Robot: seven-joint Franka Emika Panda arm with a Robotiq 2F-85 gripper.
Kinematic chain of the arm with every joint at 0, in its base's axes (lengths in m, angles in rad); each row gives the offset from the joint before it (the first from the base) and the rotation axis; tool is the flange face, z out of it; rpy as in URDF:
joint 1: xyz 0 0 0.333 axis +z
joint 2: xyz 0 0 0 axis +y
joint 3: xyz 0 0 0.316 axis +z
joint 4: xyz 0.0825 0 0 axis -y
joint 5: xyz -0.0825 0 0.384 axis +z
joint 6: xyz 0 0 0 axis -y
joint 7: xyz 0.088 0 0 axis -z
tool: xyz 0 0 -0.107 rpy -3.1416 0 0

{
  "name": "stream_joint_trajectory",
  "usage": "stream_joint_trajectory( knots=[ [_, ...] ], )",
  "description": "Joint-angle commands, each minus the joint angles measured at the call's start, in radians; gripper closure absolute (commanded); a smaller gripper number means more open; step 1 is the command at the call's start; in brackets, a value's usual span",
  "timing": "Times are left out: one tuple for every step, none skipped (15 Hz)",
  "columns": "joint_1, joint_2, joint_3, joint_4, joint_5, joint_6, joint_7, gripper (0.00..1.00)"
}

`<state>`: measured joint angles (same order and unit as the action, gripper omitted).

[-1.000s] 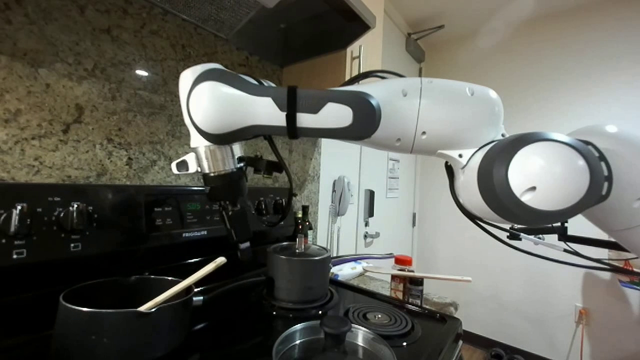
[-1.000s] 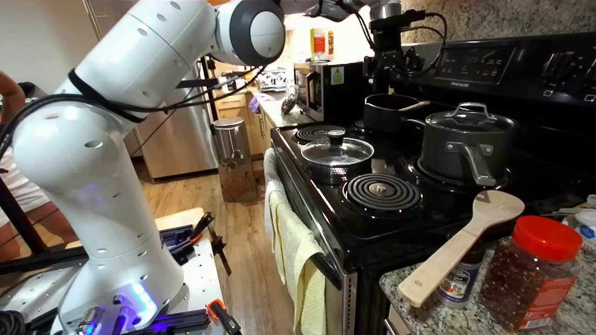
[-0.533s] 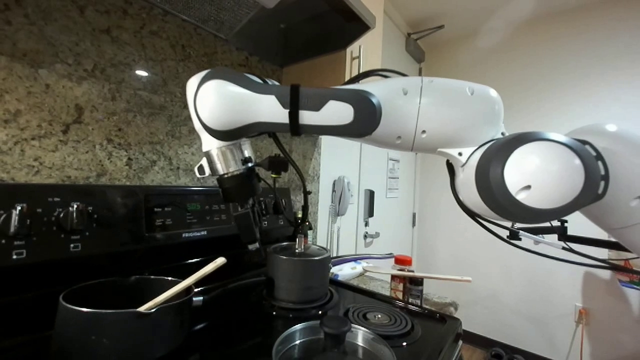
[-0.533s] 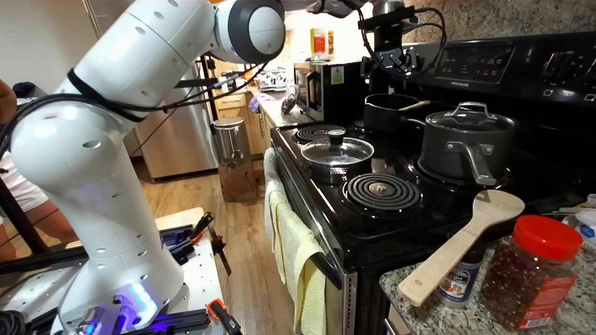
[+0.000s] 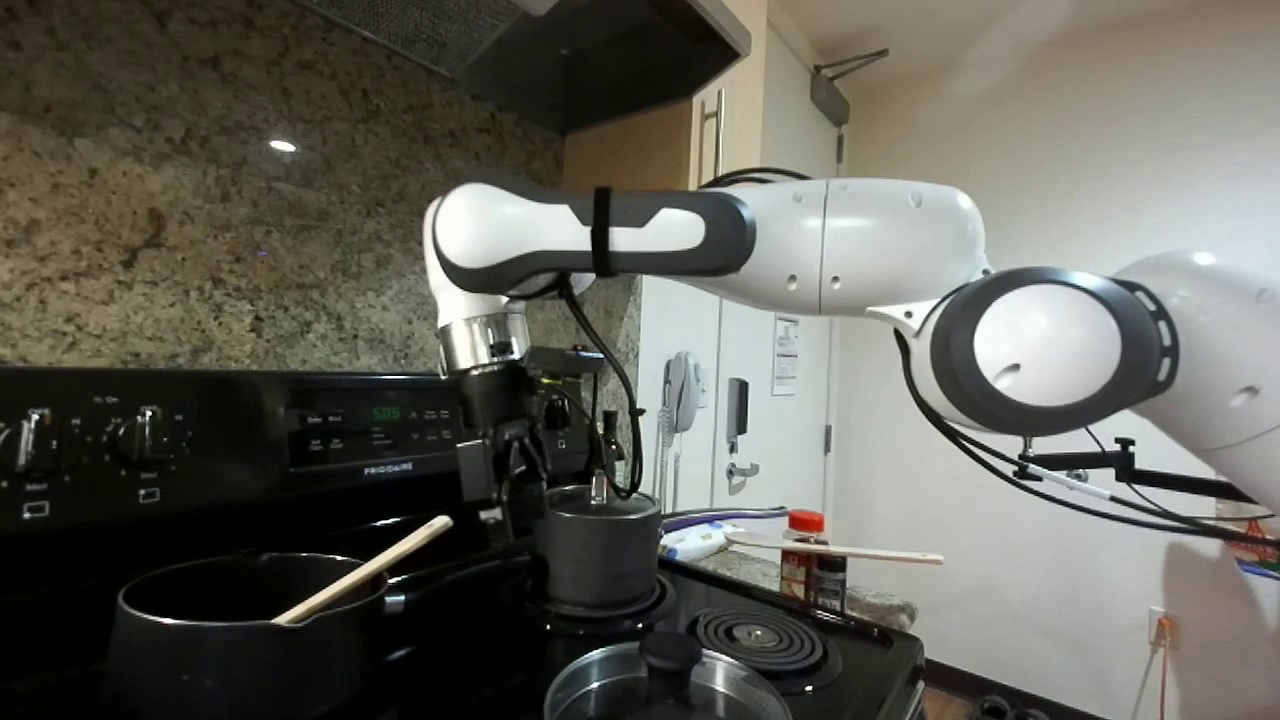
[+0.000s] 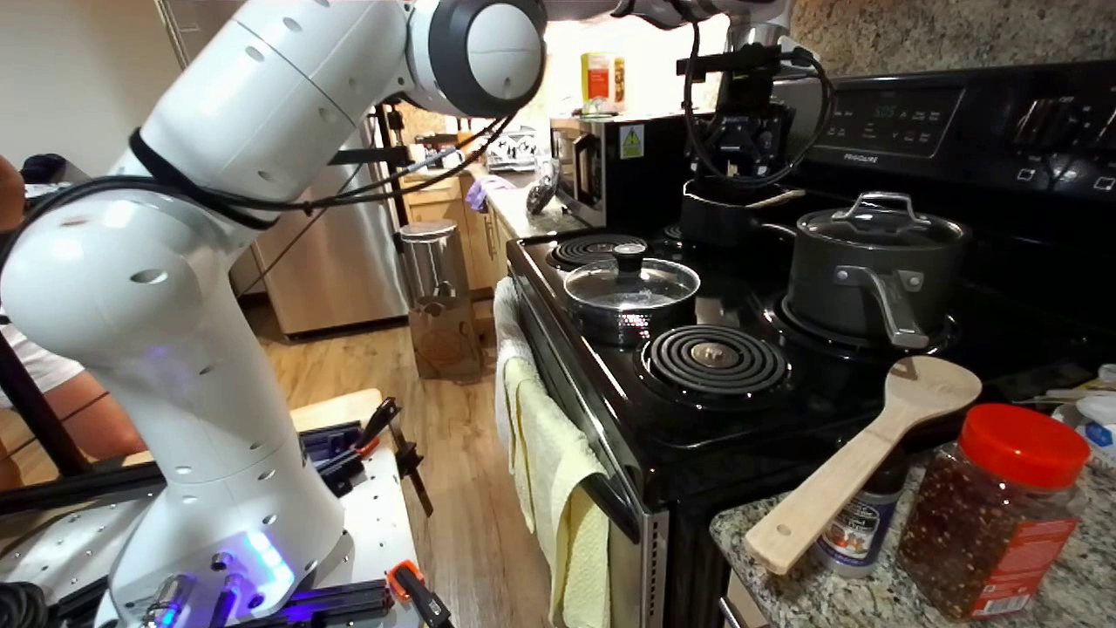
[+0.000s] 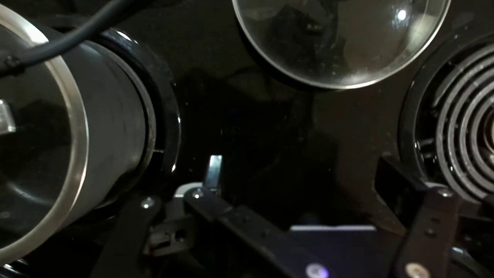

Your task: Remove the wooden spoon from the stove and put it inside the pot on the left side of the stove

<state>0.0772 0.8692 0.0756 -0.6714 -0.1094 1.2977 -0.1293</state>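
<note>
A light-tan wooden spoon (image 5: 365, 570) leans in the large black pot (image 5: 240, 665); its handle sticks up past the rim and its lower end is hidden inside. Spoon (image 6: 779, 199) and pot (image 6: 719, 222) also show in an exterior view. The pot stands at the back of the black stove (image 6: 737, 305). My gripper (image 5: 507, 520) hangs between this pot and the lidded pot, apart from the spoon. The gripper also shows in an exterior view (image 6: 741, 168). In the wrist view the gripper (image 7: 305, 177) has its fingers wide apart with nothing between them.
A dark lidded pot (image 6: 872, 270) stands at the back, close beside my gripper; its lid shows in the wrist view (image 7: 77, 127). A glass-lidded pan (image 6: 632, 296) and coil burners (image 6: 715, 359) are in front. Another flat-ended wooden utensil (image 6: 872, 445) lies across jars on the counter.
My gripper has moved away from the big pot toward the lidded pot and sunk lower. The wrist tilted, then came back nearer upright. The spoon and pots have not moved.
</note>
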Motion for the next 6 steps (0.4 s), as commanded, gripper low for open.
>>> stream_joint_trajectory(
  knots=[
    [-0.040,-0.067,0.030,-0.144,0.099,0.201,0.114,0.00],
    [-0.041,-0.082,0.027,-0.177,0.111,0.273,0.135,0.00],
    [-0.039,-0.100,0.023,-0.214,0.119,0.348,0.160,0.00],
    [-0.027,-0.019,0.010,-0.088,0.087,0.246,0.103,0.00],
    [-0.027,-0.029,0.011,-0.111,0.094,0.295,0.121,0.00],
    [-0.027,-0.038,0.011,-0.128,0.097,0.314,0.131,0.00]
  ],
)
